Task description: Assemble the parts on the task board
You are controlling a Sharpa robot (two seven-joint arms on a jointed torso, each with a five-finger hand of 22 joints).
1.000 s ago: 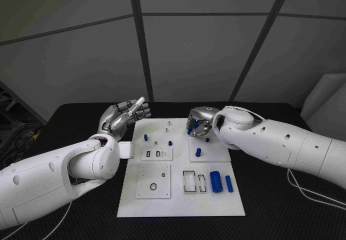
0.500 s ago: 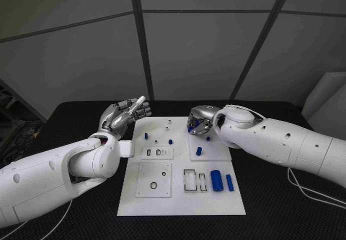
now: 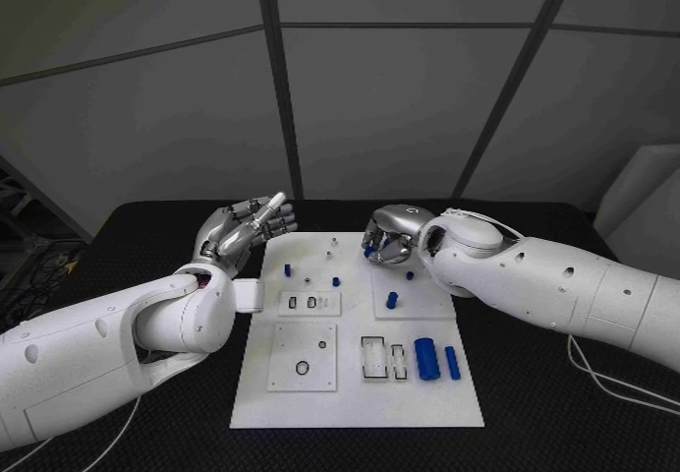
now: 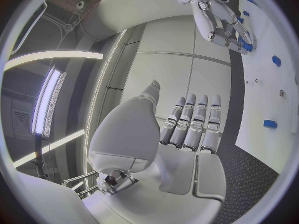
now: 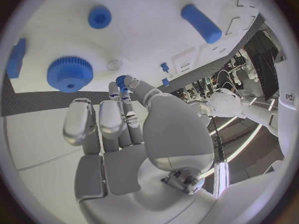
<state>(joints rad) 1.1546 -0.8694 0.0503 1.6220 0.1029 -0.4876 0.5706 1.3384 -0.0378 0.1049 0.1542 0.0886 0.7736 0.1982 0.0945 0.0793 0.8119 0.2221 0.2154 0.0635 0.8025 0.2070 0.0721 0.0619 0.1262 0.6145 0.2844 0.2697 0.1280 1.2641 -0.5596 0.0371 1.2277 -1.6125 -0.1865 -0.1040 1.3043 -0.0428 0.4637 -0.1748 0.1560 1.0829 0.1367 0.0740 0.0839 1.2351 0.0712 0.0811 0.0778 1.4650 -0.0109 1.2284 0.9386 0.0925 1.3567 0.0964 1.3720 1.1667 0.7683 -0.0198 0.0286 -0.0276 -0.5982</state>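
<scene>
The white task board (image 3: 355, 393) lies in the middle of the black table. Over its far edge my right hand (image 3: 385, 239) pinches a small blue gear (image 5: 121, 79) between thumb and a finger; in the left wrist view the same right hand (image 4: 221, 25) hovers over the board (image 4: 274, 94). A larger blue gear (image 5: 70, 73) and a blue peg (image 5: 99, 16) lie on the board under it. My left hand (image 3: 250, 225) is raised beside the board's far left corner, fingers (image 4: 193, 124) straight and apart, holding nothing.
Two blue cylinders, thick (image 3: 424, 356) and thin (image 3: 451, 361), lie at the board's near right beside rectangular slots (image 3: 372, 356). Small blue pegs (image 3: 391, 298) (image 3: 286, 268) stand further back. A white cable (image 3: 609, 379) runs over the table on the right.
My right hand with the small blue gear has shifted slightly toward the board's far edge. The left hand has barely moved.
</scene>
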